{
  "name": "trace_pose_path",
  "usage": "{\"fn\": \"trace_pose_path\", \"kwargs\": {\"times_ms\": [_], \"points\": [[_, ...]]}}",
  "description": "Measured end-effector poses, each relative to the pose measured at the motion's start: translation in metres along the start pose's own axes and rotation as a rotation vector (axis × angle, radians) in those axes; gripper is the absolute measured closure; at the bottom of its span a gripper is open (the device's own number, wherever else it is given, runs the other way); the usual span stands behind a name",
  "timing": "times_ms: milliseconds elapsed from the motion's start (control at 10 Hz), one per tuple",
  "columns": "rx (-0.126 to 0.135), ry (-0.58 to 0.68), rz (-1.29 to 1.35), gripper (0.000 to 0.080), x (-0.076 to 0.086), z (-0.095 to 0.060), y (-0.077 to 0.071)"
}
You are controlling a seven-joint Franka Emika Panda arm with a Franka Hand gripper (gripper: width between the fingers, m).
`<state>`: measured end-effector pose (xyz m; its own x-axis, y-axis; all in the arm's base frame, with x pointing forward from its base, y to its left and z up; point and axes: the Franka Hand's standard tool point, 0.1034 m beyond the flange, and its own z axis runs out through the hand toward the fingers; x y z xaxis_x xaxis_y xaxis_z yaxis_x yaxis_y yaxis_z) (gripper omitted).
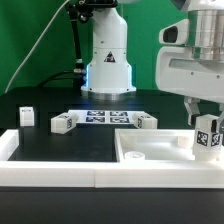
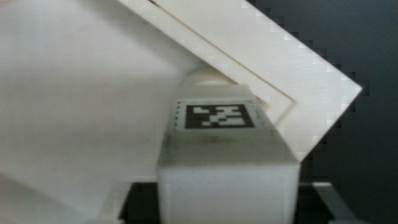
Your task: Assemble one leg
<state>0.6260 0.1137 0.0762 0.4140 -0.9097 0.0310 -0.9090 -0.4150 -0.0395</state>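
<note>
My gripper (image 1: 206,128) is shut on the leg (image 1: 207,137), a small white block with a black-and-white tag, and holds it upright over the right end of the large white panel (image 1: 150,150). In the wrist view the leg (image 2: 222,150) fills the middle between my dark fingers (image 2: 146,200), its tag facing the camera, with the panel's corner (image 2: 267,70) right behind it. Whether the leg's lower end touches the panel is hidden.
Three more white tagged legs lie on the black table: one at the exterior view's left (image 1: 26,116), one (image 1: 64,123) and one (image 1: 143,121) beside the marker board (image 1: 103,118). A white rim (image 1: 50,170) runs along the table's front. The robot base (image 1: 108,60) stands behind.
</note>
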Motion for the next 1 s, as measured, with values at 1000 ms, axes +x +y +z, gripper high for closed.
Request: {"fn": "trace_pose_path", "kwargs": {"times_ms": [1000], "points": [[-0.01, 0.01, 0.76, 0.0508, -0.0024, -0.0001, 0.0021]]}}
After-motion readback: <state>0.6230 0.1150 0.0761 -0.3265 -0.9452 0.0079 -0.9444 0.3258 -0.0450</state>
